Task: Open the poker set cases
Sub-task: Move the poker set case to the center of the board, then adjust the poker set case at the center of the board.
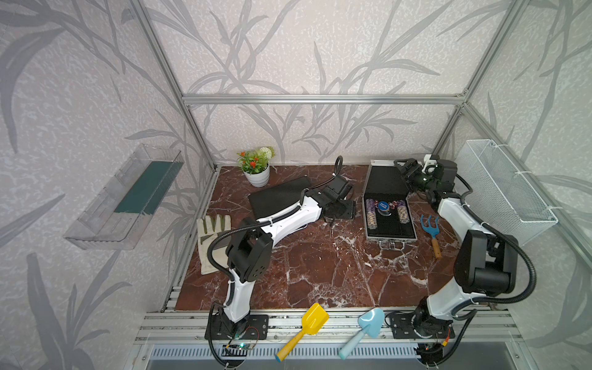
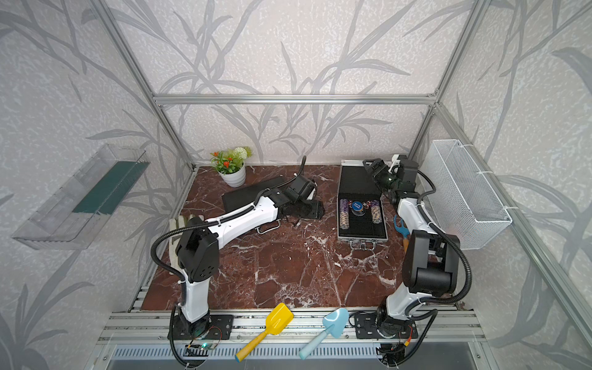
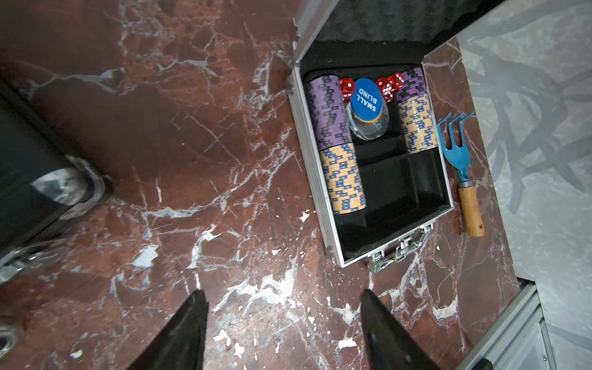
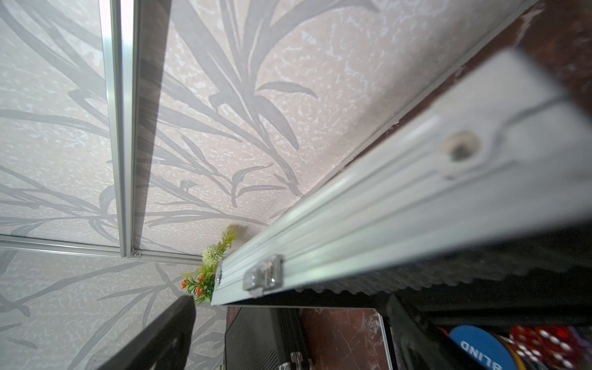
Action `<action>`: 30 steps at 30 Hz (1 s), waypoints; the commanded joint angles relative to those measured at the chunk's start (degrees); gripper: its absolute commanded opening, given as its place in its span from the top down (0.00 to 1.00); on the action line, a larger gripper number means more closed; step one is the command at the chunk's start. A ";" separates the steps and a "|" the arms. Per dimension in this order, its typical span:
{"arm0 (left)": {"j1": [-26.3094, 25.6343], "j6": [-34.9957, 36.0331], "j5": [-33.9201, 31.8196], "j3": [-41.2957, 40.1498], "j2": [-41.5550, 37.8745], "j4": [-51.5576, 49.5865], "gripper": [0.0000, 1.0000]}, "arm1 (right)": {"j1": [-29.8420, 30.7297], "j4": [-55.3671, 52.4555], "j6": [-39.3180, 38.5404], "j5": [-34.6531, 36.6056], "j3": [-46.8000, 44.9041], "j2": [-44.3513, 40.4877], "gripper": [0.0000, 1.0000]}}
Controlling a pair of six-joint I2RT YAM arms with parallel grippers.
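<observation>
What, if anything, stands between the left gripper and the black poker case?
Nothing visible does. The left gripper hangs open over bare marble tabletop, and the black poker case lies just beside it, with no object between.

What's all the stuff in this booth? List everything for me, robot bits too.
silver case: one, silver, table's right side, lid raised
black case: one, black, left of centre, lying flat
poker chips: two rows, purple and tan, inside silver case
dice: several, red, inside silver case
"SMALL BLIND" disc: one, blue, between chip rows
hand rake: one, blue, wooden handle, right of silver case
glove: one, cream, table's left edge
potted plant: one, white pot, table's back
shovel: one, yellow, front rail
trowel: one, pale blue, front rail
wire basket: one, white, right wall
clear tray: one, left wall
left end effector: open, over bare table
right end effector: open, by raised lid
</observation>
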 commanded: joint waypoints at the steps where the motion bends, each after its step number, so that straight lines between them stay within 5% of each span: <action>1: 0.60 0.31 -2.33 -2.62 -4.55 1.62 0.35 | 1.55 5.59 1.96 -0.16 3.00 3.24 0.06; 18: 6.22 1.02 -12.34 -20.39 -22.16 2.27 0.29 | 4.96 16.05 4.99 2.12 7.56 13.43 0.04; 30: 10.52 0.96 -16.86 -26.68 -30.19 1.62 0.20 | 4.96 11.83 4.90 2.74 3.90 6.76 0.04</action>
